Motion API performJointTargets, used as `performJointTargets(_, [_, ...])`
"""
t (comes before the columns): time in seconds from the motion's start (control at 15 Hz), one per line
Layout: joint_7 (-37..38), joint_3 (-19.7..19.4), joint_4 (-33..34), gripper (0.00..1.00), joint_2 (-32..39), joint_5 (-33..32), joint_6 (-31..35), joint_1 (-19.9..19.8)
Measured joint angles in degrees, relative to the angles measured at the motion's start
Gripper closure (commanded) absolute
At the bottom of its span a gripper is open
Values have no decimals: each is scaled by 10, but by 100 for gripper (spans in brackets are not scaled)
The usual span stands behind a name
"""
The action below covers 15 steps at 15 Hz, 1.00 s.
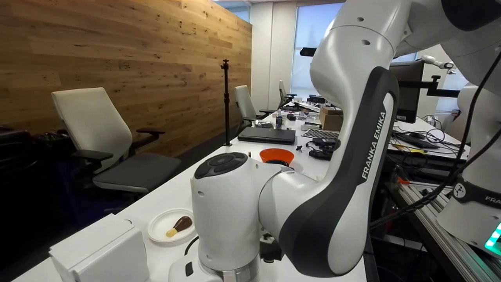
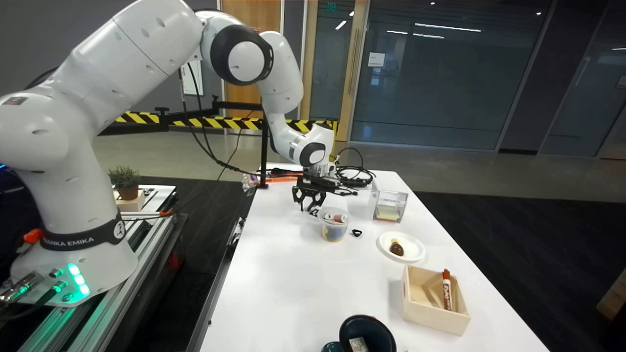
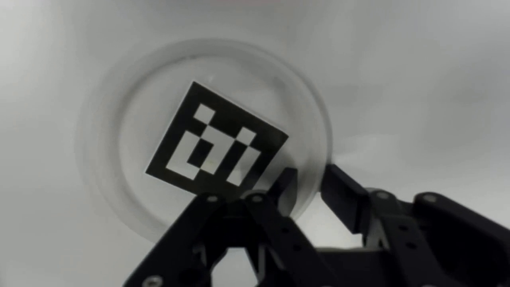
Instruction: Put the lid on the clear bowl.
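The lid point(image 3: 217, 143) is a round see-through disc with a black-and-white square mark. It fills the middle of the wrist view and shows small in an exterior view point(image 2: 314, 212), low by the table. My gripper point(image 3: 308, 175) has its fingers partly apart at the lid's rim. One finger overlaps the lid and the other is at its edge, with a gap between them. It also shows in an exterior view point(image 2: 308, 208), pointing down. The clear bowl point(image 2: 333, 227) stands upright beside the lid with reddish and dark bits inside. The arm blocks the gripper in an exterior view.
A white plate point(image 2: 383, 241) with brown food, a clear box point(image 2: 390, 206) and a small black ring point(image 2: 356, 233) stand near the bowl. A wooden box point(image 2: 435, 318) with a marker and a dark bowl point(image 2: 367, 322) are further along the table. Cables point(image 2: 357, 181) lie behind the gripper.
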Motion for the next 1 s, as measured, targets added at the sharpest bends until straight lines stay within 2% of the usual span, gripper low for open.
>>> performJointTargets(0.2, [-1,2,0,97,0,0,-2,0])
performJointTargets(1.0, [-3,1,16,97,-3,-1,4,-1])
